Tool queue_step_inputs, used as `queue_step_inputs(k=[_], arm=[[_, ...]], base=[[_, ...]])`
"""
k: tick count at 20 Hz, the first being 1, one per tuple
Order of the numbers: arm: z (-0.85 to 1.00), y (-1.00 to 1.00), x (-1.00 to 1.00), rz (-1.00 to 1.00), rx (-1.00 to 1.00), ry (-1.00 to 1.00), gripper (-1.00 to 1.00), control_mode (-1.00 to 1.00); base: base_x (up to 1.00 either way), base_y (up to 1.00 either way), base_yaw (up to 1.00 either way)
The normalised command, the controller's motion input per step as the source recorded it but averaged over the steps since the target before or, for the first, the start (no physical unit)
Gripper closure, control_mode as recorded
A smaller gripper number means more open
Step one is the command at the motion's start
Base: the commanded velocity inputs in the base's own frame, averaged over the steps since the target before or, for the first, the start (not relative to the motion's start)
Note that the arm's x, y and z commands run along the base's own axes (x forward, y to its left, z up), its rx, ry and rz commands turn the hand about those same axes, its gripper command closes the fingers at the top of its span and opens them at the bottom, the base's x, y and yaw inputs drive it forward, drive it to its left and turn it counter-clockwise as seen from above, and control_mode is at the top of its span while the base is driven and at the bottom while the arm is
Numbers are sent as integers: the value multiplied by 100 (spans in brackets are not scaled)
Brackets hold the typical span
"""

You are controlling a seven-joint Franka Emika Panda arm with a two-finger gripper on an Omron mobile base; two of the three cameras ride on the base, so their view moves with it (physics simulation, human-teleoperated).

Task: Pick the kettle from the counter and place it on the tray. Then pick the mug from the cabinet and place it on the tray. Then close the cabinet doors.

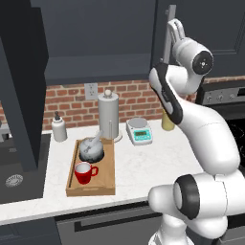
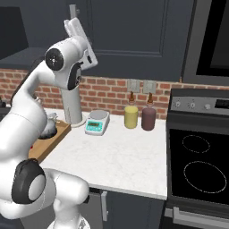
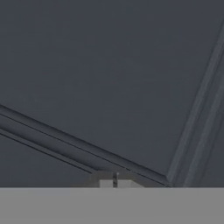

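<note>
The wooden tray (image 1: 109, 178) lies on the white counter (image 1: 143, 162). On it sit the grey kettle (image 1: 92, 149) at the far end and the red mug (image 1: 84, 173) at the near end. My gripper (image 1: 173, 22) (image 2: 72, 23) (image 3: 114, 179) is raised high and shut on nothing, its tips against the right cabinet door (image 1: 206, 28) (image 2: 134, 31) (image 3: 109, 78) beside that door's silver bar handle (image 1: 167, 45). That door looks about flush with the cabinet front. The left cabinet door (image 1: 19, 95) stands swung open, showing the dark cabinet (image 1: 95, 33) and its shelf (image 1: 95, 64).
A tall grey cylinder with a white knob (image 1: 108, 117), a kitchen scale (image 1: 139, 130) and a soap dispenser (image 1: 59, 128) stand along the brick wall. A yellow bottle (image 2: 131, 115) and a maroon bottle (image 2: 148, 117) stand near the stove (image 2: 197, 165). The dark sink (image 1: 14, 167) is at the left.
</note>
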Motion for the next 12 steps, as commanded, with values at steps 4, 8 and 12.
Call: queue_step_inputs(k=[4, 8, 12], arm=[[17, -44, 14, -7, 0, 36, 100, -100], [41, -43, -28, -3, -7, 58, 100, -100], [9, -20, -57, 0, -14, 50, 100, -100]], base=[[0, 0, 0], [0, 0, 0], [0, 0, 0]])
